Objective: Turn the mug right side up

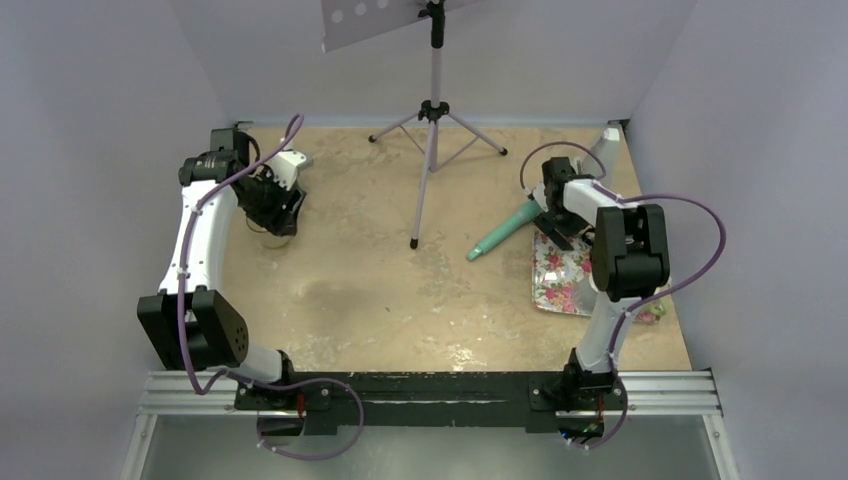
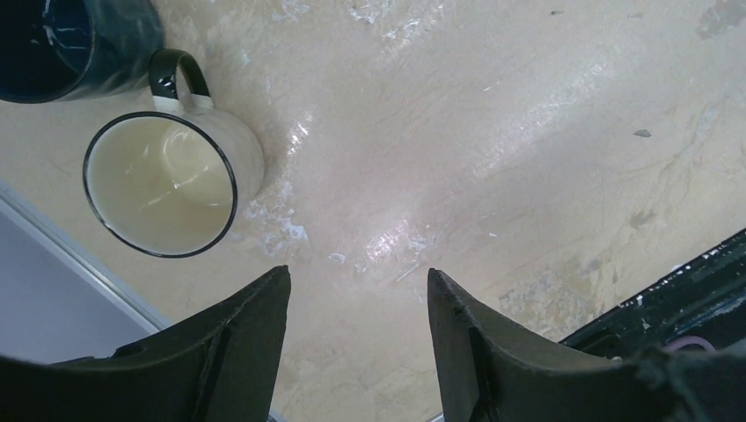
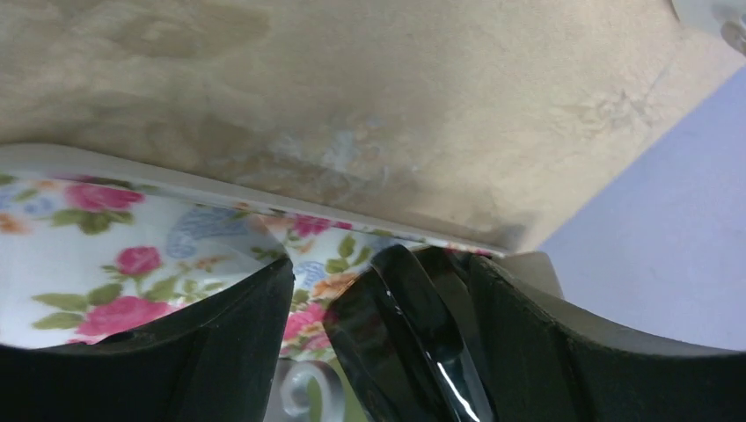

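Observation:
A cream mug (image 2: 163,185) with a black rim and a black handle stands upright, mouth up, on the tan table near its left edge. It shows partly under my left gripper in the top view (image 1: 270,238). My left gripper (image 2: 356,283) is open and empty, well above the table and to the right of the mug, not touching it. In the top view the left gripper (image 1: 275,208) is at the far left. My right gripper (image 1: 553,218) hangs over the floral tray (image 1: 560,280), far from the mug. It is open (image 3: 383,268) with a glossy black piece (image 3: 396,325) between its jaws.
A dark blue mug (image 2: 62,44) stands just beyond the cream mug, close to its handle. A teal-handled utensil (image 1: 503,233) lies from the tray's far corner toward the table's middle. A tripod stand (image 1: 432,110) stands at the back centre. The table's left edge (image 2: 79,264) runs close by the mugs.

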`<state>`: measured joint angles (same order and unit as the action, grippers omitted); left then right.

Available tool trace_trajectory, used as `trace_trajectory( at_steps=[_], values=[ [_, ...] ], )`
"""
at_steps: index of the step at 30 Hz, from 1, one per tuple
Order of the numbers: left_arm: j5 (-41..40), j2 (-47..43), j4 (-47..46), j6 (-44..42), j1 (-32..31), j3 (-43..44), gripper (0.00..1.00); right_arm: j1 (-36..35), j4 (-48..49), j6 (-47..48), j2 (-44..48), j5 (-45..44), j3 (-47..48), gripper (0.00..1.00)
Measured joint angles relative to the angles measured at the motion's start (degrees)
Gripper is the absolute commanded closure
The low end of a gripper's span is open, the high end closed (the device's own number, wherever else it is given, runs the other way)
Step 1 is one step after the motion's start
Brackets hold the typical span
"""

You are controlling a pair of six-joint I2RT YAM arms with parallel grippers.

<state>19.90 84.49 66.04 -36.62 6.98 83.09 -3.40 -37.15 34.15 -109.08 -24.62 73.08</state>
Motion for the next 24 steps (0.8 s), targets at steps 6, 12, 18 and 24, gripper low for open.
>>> trace_trajectory(
  at_steps=[6,12,18,24],
  values=[
    [5.7,0.04,4.81,-1.11,0.0,1.05,0.38,0.39,-1.2,0.9,-1.79,1.11,1.99,0.26],
    [10.75,0.04,7.52,-1.14,0.0,5.46,0.38,0.52,-1.33,0.96,-0.28,1.64,0.68,0.26],
    [13.09,0.04,9.03,-1.27,0.0,7.13,0.39,1.77,-1.01,1.75,4.59,1.68,-0.81,0.26],
    [14.01,0.04,10.1,-1.86,0.0,7.69,0.39,4.31,0.37,3.02,7.43,4.76,-3.13,0.28]
  ],
)
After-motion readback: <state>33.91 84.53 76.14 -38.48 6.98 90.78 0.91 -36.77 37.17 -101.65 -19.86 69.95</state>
